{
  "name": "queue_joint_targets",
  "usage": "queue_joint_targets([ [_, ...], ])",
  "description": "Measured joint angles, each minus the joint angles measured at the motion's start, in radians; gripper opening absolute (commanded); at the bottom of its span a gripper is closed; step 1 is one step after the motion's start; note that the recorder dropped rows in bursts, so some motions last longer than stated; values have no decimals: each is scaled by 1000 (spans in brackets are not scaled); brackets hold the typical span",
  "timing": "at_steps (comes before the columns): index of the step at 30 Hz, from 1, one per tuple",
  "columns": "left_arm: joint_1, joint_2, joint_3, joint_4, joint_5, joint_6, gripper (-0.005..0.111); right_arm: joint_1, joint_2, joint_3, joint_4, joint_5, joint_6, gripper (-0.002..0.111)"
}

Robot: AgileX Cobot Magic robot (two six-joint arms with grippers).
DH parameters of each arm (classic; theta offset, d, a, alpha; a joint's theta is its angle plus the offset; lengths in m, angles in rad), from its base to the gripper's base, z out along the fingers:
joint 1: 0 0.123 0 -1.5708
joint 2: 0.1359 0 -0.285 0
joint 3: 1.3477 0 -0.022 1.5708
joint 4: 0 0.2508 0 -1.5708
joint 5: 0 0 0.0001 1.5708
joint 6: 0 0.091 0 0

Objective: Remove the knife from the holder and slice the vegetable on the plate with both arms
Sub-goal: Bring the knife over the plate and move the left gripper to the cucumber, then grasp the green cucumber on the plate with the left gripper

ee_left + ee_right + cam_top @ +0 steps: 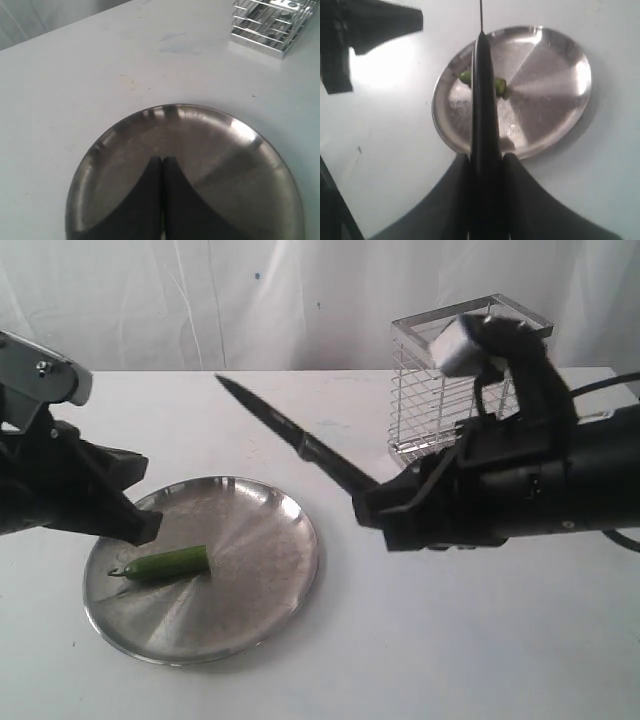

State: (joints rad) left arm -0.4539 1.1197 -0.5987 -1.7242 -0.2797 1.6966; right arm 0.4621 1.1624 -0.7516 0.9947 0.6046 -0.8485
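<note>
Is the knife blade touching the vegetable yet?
Apart. The exterior view shows the knife, held in the right gripper, angled up with clear space between its blade and the vegetable on the plate.

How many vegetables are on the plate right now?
1: a green vegetable lying near the left edge of the plate in the exterior view. The left end effector hides a little rim there.

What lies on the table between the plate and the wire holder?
Nothing: the left wrist view shows bare white table between plate and holder. In the exterior view the knife only hangs over it.
</note>
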Motion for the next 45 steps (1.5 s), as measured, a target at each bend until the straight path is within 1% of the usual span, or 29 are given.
queue_joint_targets([
  [3,0,-74,33,0,-10,16,0,99,49,5,-120,-51,130,0],
  [5,0,-95,34,0,2,53,4,157,87,5,-183,-99,210,0],
  [6,0,-100,34,0,9,82,9,180,104,5,-205,-124,241,0],
  [7,0,-101,35,0,18,113,17,213,131,5,-233,-152,284,0],
  [8,0,-101,42,0,32,152,29,251,165,5,-254,-190,323,0],
  [10,0,-83,62,0,59,231,42,311,224,5,-278,-261,383,0],
  [12,0,-60,82,0,75,260,51,354,269,5,-284,-328,422,0],
  [15,0,17,106,0,88,260,51,400,328,5,-286,-431,484,0],
  [17,0,66,106,3,74,260,51,412,346,5,-286,-453,503,0],
  [20,0,146,97,46,44,260,51,422,355,5,-286,-469,525,0],
  [27,0,354,23,170,-3,260,51,426,357,5,-286,-480,534,0],
  [33,0,510,-69,264,-109,260,53,426,357,5,-286,-478,534,0],
  [37,0,543,-118,295,-211,247,53,426,357,5,-286,-465,534,0],
  [39,0,543,-132,300,-228,245,53,426,357,5,-286,-464,534,0],
  [43,2,545,-139,307,-169,259,53,426,357,5,-286,-462,534,0],
  [45,2,547,-139,311,-167,259,53,426,357,5,-286,-455,534,0],
])
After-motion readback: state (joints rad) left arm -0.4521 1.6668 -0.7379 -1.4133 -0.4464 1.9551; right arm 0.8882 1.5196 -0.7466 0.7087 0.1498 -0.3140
